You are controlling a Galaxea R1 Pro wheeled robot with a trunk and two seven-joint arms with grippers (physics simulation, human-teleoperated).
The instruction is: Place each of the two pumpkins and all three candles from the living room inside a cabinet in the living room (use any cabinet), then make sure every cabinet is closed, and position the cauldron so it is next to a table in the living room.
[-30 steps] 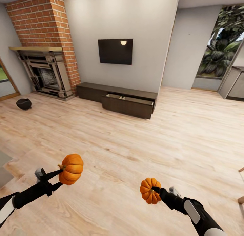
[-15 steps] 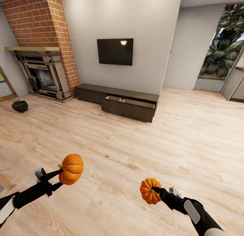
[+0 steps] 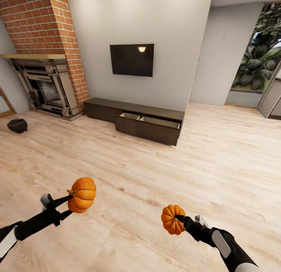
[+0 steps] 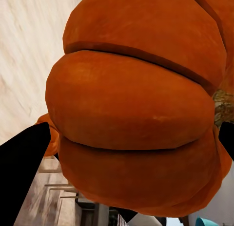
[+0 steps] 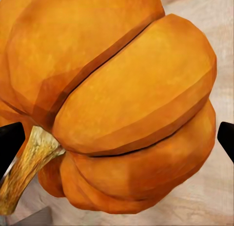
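Two pumpkins carried: left gripper (image 3: 74, 200) clamps left pumpkin (image 3: 82, 194) at lower left of frame, right gripper (image 3: 178, 220) clamps right pumpkin (image 3: 173, 219) at lower centre-right. Cabinet (image 3: 134, 117) at frame centre, well apart, drawer (image 3: 149, 125) standing open. Cauldron (image 3: 17, 125) on floor at left edge.

Risk: pumpkins round, ribbed, held only by thin fingertips; jolt while driving can make one slip and roll on floor. Right pumpkin shows tan stem (image 5: 27, 162).
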